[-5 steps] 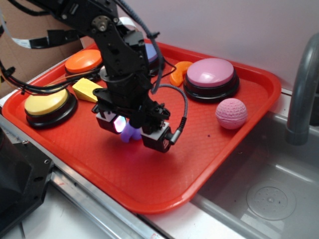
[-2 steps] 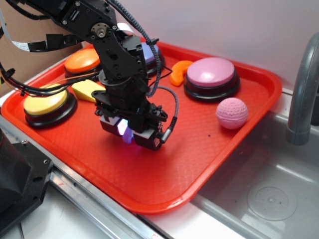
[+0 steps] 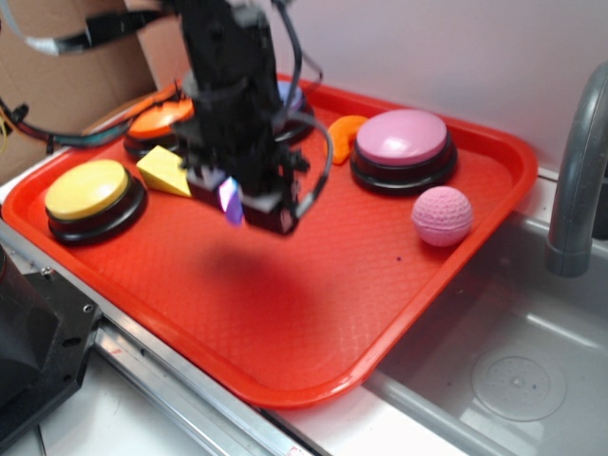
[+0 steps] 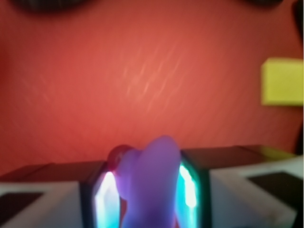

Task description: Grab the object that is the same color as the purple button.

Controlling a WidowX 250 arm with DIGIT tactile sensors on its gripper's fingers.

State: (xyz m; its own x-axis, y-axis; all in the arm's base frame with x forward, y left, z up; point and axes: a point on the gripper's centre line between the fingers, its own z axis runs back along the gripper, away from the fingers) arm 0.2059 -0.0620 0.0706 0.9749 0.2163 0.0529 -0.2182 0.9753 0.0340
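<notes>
The gripper point(image 4: 147, 190) hangs above the textured red tray point(image 3: 380, 313), its glowing fingers point(image 4: 105, 197) pinching the smooth, rounded purple rubber duck point(image 4: 149, 183), red beak showing; the domed purple button point(image 3: 288, 95) sits behind the arm

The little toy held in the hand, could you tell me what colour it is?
The toy is purple, with a small red beak; the wrist view shows it best, pinched in the hand.

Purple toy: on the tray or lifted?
Lifted. The wrist view shows the purple toy clamped between the claw pads, with the tray well below and a shadow beneath.
</notes>
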